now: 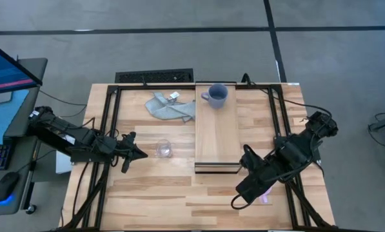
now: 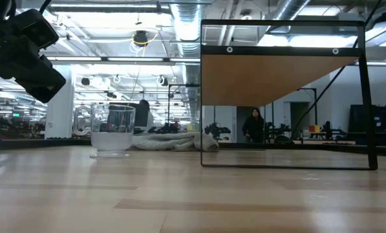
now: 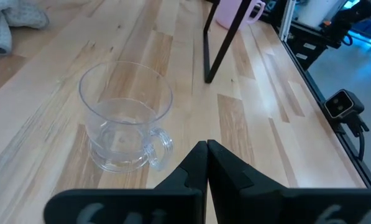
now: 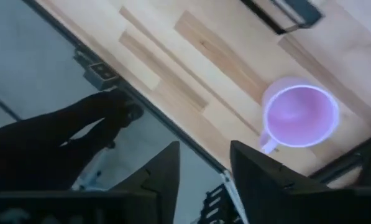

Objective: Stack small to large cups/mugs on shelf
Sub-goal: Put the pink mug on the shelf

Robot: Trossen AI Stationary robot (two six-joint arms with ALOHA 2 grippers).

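since its fingers stand apart, the right gripper (image 4: 204, 168) hovers over the pink mug (image 4: 300, 116), likely to grab it; left gripper (image 3: 207, 163) waits pinched together beside the glass cup (image 3: 124, 124).

Shelf (image 1: 218, 138): stood on the table (image 1: 153, 193), right of centre.
Handled mug (image 1: 216, 95): sat on the shelf's far end.
Cloth (image 1: 169, 107): lay left of the shelf, near the far edge.
Glass cup (image 1: 164, 149): stood between the left end effector (image 1: 139, 153) and the shelf.
Second mug (image 4: 299, 116): stood on the table beside the right end effector (image 1: 236, 203), right of the shelf.
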